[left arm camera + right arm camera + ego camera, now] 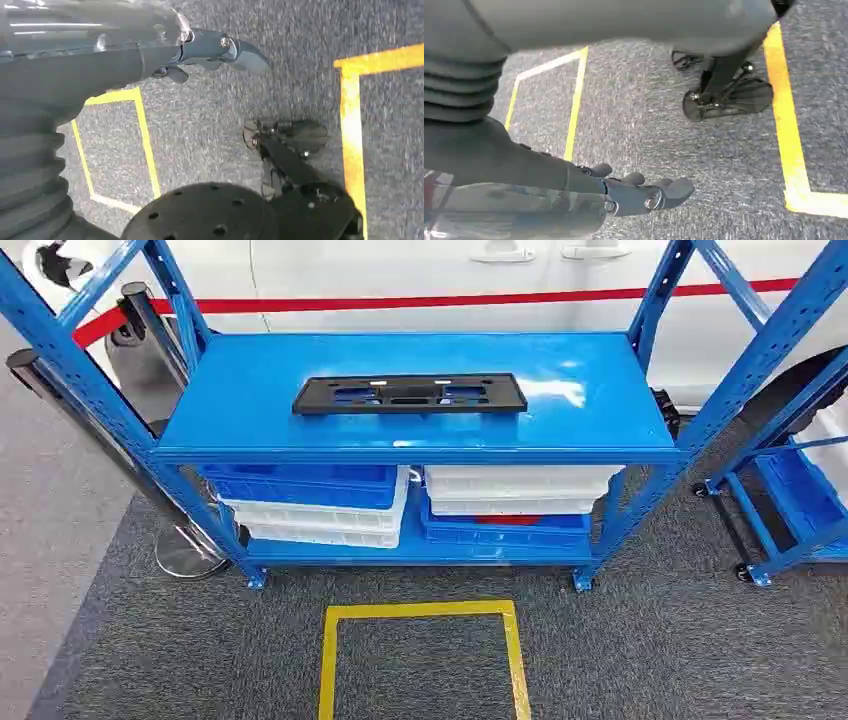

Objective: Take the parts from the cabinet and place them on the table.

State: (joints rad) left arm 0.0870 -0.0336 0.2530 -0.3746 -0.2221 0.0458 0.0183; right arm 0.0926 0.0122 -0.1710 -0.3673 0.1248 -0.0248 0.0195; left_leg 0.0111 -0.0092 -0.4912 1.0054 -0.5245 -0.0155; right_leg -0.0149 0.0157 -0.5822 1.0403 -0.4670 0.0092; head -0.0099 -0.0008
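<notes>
A black part point(409, 394) lies flat mid-shelf on the blue rack point(250, 380); blue and white bins point(315, 502) stacked below

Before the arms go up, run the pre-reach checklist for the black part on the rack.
1. Black part lies flat on the rack's top shelf, nothing on it: ok.
2. Rack directly ahead, beyond the yellow floor square: ok.
3. Left hand hangs over the carpet, holding nothing: ok.
4. Right hand hangs over the carpet, holding nothing: ok.
5. Part within reach from this stance: cannot tell.
6. Table for the drop-off located: cannot tell.
</notes>
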